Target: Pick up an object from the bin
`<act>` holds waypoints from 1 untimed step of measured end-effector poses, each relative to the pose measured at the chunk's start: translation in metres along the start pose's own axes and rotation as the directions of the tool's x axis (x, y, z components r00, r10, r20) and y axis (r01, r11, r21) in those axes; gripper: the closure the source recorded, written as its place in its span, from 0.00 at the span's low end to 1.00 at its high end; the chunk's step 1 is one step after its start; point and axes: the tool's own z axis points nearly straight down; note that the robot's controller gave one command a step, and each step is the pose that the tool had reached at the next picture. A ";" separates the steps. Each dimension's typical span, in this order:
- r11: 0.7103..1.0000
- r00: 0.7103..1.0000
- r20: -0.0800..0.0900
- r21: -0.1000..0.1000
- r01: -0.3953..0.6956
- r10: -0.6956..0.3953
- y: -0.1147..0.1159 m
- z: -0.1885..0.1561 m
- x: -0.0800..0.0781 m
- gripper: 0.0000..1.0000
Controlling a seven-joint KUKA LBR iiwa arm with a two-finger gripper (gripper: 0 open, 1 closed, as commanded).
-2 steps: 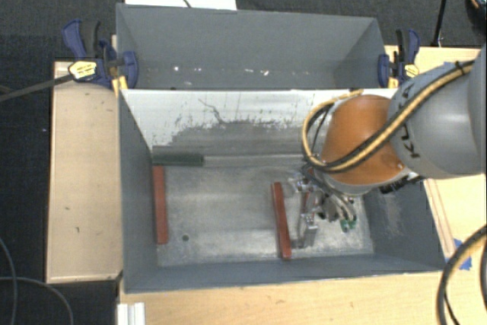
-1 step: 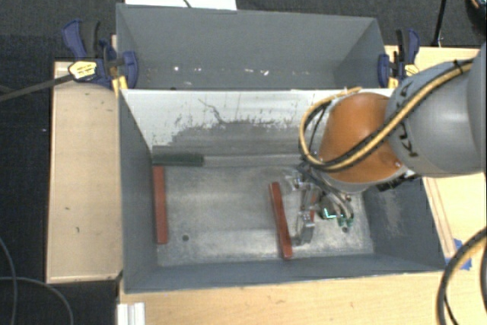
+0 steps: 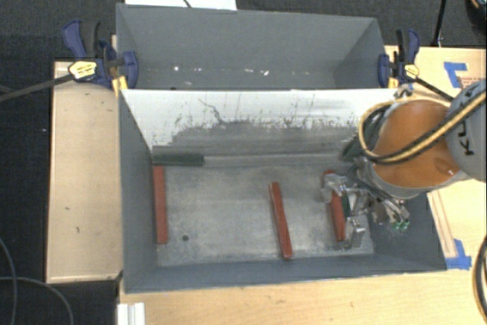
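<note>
My gripper [image 3: 352, 218] hangs low over the right part of the bin floor, under the arm's orange cover. Just to its left a short red-brown stick [image 3: 335, 215] lies lengthwise on the floor, touching or very close to the gripper's metal parts. I cannot tell whether the stick is held. A longer red-brown stick [image 3: 279, 220] lies near the middle of the floor, slightly slanted, well apart from the gripper.
A third red-brown stick [image 3: 159, 205] lies along the left wall. A dark green bar [image 3: 179, 159] rests at the back left corner against the sloped back wall. The arm and its cables cover the bin's right side.
</note>
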 end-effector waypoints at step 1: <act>0.812 0.812 0.006 -0.001 0.584 -0.584 -0.029 0.001 0.007 0.00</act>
